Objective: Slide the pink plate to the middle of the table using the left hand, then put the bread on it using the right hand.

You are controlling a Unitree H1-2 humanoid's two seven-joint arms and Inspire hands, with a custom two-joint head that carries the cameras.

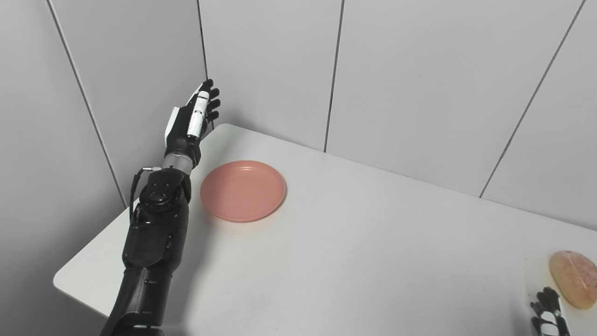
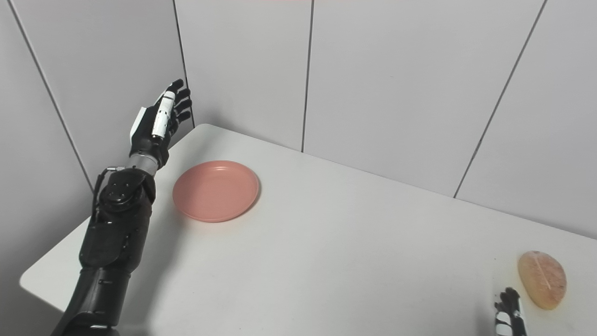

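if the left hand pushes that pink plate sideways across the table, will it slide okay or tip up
The pink plate looks shallow with a low rim and sits flat, so it will probably slide rather than tip. The white table looks smooth and bare, so drag is likely low. It could spin if pushed off-centre. The left hand is raised, open, beside it, not touching.

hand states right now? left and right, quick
Left hand: open, holding nothing, raised near the table's far left corner, beyond the pink plate.
Right hand: cannot tell, only fingers show at the bottom edge, near the bread.

white table [image 1: 354, 261] against pale panelled walls [image 1: 419, 70].
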